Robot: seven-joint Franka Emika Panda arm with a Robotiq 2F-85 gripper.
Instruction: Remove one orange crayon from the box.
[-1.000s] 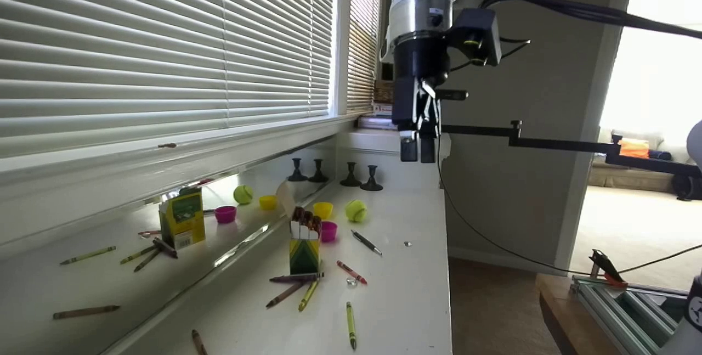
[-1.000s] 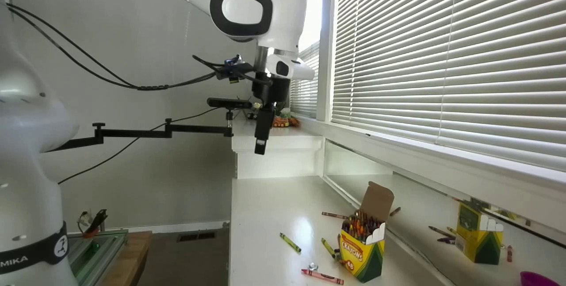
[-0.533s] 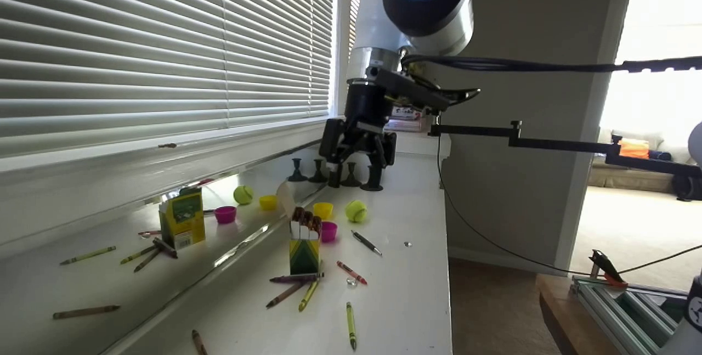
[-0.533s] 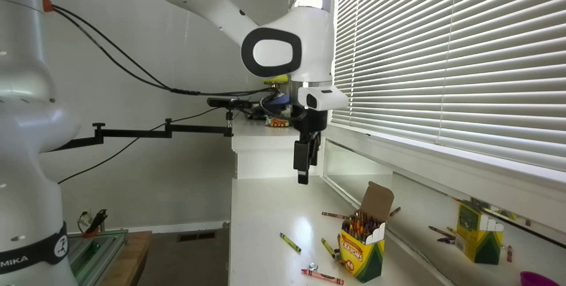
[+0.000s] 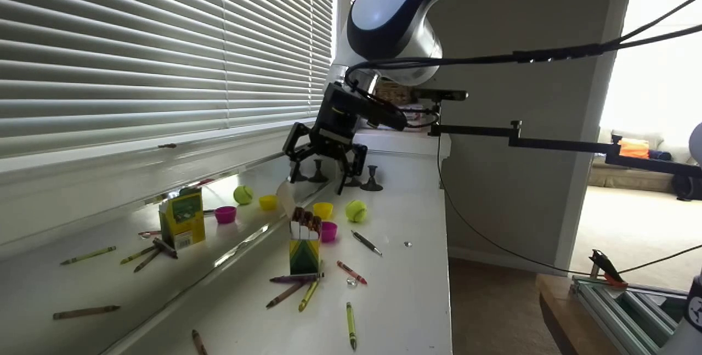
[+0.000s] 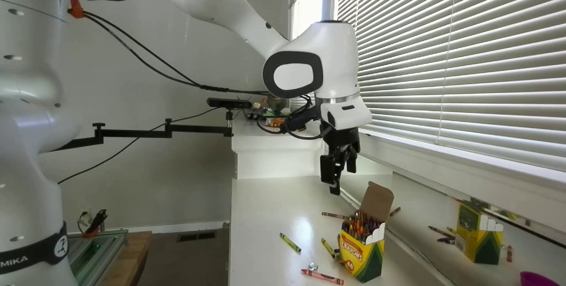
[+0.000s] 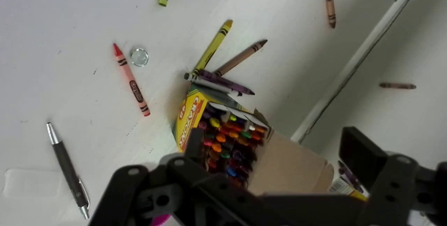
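Some of the box (image 7: 188,119) hides behind the wide-spread hand (image 7: 275,145) in the wrist view.

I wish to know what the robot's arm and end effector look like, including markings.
The arm is white and rounded, with a black oval ring, a silver collar and dark cables. A black band reads "MIKA" in white at the picture's edge. The end effector is black and angular, with two jointed fingers.

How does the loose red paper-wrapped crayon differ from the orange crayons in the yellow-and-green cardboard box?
The red crayon lies flat outside the box; the orange crayons stand inside. The red crayon shows its full length; the orange crayons show only upper ends. All show coloured tips.
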